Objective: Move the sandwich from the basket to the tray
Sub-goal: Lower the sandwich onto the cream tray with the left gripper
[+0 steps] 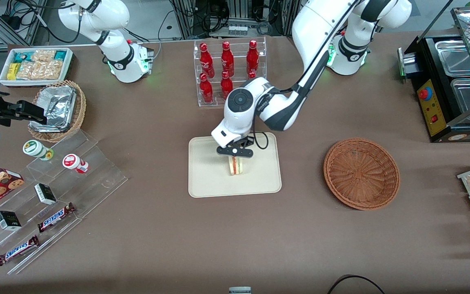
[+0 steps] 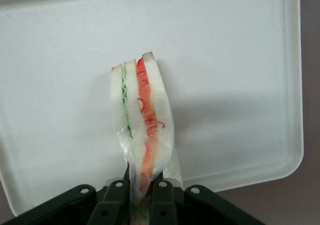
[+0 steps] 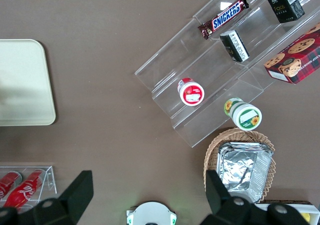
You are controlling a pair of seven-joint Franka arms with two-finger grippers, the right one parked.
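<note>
So the brown tabletop [image 1: 235,237] is pretty busy, but the main stuff sits mid-table. The cream tray [image 1: 206,179] is in the middle, just in front of a clear rack of red bottles [image 1: 227,69], and the reddish wicker basket [image 1: 361,173] sits on its own, well apart from the tray toward the working arm's end. The gripper [image 1: 235,152] is right over the tray, fingers [image 2: 162,200] clamped on the sandwich [image 2: 142,115]. The wedge stands on edge over the tray's middle, red and green filling showing, its clear wrap pinched between the fingers.
</note>
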